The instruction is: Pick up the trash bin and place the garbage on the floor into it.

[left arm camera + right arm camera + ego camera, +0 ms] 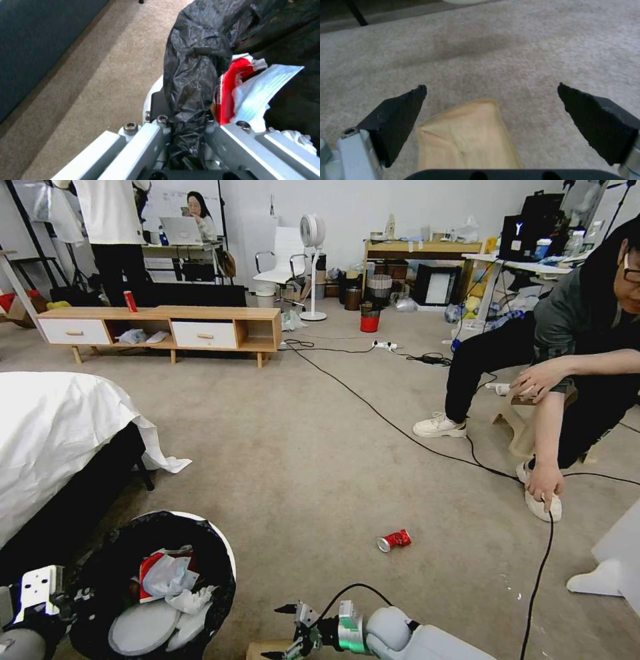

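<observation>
Right tool point(491, 105) hangs wide open above a flat brown paper bag point(466, 140) on the beige carpet floor point(520, 50); it looks light, floppy, best pinched at an edge. Left tool point(186, 140) grips the bag-lined white trash bin's point(153, 580) rim.

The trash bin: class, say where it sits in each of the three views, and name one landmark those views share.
Head view: trash bin at lower left.
Left wrist view: its black-bagged rim runs up the centre, clamped in the left end effector.
Right wrist view: its pale base just shows at the top edge, near the centre.
Shared landmark: the carpet.
</observation>
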